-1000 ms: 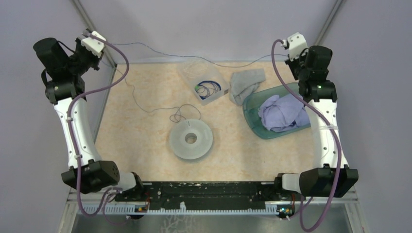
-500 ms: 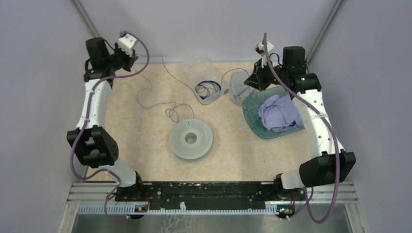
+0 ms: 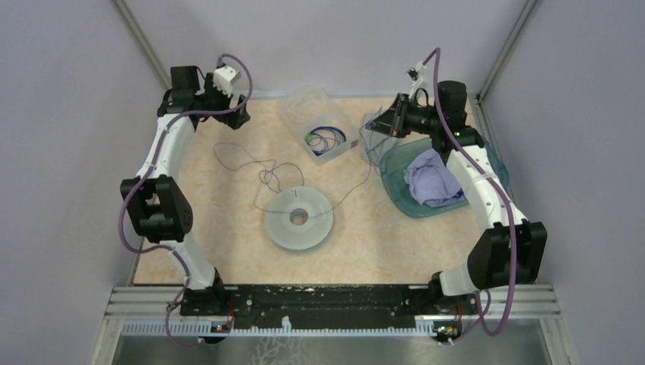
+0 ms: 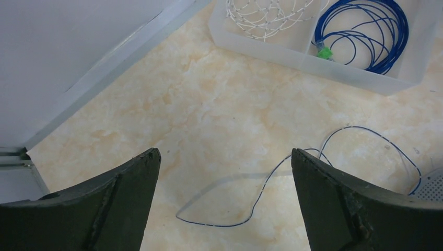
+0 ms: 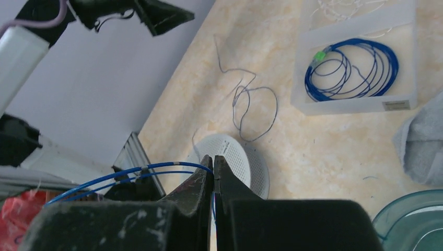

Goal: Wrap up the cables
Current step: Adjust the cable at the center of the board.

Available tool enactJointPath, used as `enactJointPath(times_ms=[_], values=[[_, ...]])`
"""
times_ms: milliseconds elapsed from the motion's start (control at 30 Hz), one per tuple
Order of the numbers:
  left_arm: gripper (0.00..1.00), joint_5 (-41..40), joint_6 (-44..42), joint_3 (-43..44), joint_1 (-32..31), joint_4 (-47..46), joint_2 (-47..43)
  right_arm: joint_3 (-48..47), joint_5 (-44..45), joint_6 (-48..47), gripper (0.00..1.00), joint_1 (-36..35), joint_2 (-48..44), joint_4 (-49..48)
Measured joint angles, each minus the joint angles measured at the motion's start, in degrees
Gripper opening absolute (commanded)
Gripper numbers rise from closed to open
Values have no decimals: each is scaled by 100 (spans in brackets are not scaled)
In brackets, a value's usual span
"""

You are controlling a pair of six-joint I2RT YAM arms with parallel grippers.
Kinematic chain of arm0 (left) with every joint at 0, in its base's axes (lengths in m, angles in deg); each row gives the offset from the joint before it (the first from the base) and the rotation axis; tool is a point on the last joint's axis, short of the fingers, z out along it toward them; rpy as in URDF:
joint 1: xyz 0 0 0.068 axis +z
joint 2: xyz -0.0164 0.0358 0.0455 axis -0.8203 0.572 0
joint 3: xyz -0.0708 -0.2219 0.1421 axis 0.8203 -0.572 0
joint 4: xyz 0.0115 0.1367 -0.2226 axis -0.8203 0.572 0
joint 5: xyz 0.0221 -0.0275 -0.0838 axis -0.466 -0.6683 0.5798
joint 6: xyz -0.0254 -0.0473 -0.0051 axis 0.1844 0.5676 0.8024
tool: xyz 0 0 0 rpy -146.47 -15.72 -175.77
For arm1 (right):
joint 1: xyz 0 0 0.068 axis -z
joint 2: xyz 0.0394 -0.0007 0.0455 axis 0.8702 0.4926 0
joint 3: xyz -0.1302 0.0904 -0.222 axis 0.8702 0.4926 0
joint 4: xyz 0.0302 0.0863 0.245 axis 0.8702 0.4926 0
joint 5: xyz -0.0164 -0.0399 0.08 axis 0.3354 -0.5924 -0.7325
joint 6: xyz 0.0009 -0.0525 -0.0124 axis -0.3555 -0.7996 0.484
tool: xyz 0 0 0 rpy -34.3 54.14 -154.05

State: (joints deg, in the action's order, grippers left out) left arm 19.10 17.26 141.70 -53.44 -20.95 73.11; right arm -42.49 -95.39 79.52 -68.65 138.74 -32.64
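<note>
- My right gripper (image 5: 213,159) has its fingers pressed together, pinching the cable (image 5: 156,166). It sits raised over the far right of the table, near the box (image 3: 340,152).
- My left gripper (image 4: 224,154) has its fingers spread wide and holds nothing. It hovers over the far-left corner, with a slack bend of cable on the table in front of it.
- From the right pinch the cable droops down and runs across the top of the spool (image 3: 316,220). It then wanders left in loose loops beyond the spool. None of it looks wound on yet, so I judge the wrapping has barely begun.
- I'd keep the right pinch firm. The wire is so thin that any easing would likely drop it.
- I'd bring the left down on the slack near the spool rather than on the far bend, so that only a short stretch runs between the two grippers.
- The small loops beside the spool look ready to kink. I'd draw them out gently before laying any turn.
- I'd keep tension light. The spool seems to lie loose on the table, and a hard pull would probably drag it.
- I'd steer both grippers away from the box, so the blue coil inside does not get caught up.
</note>
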Motion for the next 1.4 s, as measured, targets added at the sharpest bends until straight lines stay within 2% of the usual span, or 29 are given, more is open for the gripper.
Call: enactJointPath(times_ms=[167, 267, 467, 600, 667, 867, 967, 1200, 1400], values=[[97, 208, 240, -428, -39, -229, -800, 20, 833, 509, 0, -31, 2, -356], [92, 417, 468, -557, -328, -407, -1434, 11, 1252, 658, 0, -79, 9, -424], [82, 1261, 1095, -1034, -2070, -984, -2490, -98, 1596, 1019, 0, -120, 101, -551], [83, 1580, 1567, -1255, -3209, -1213, -2387, -98, 1534, 1292, 0, -122, 118, -664], [84, 1550, 1523, -1239, -3834, -1185, -2168, -98, 1484, 1355, 0, -127, 118, -686], [84, 1005, 256, -297, -5038, -271, -1071, -98, 1375, 1346, 0, -271, 118, -723], [84, 629, -485, 37, -5412, 136, -745, -98, 1329, 1300, 0, -426, 116, -706], [79, -560, -1943, 236, -5759, 688, -568, -96, 1266, 1150, 0, -605, 85, -573], [68, -1495, -2732, 334, -5823, 761, -426, -87, 1266, 1091, 0, -675, 42, -514]])
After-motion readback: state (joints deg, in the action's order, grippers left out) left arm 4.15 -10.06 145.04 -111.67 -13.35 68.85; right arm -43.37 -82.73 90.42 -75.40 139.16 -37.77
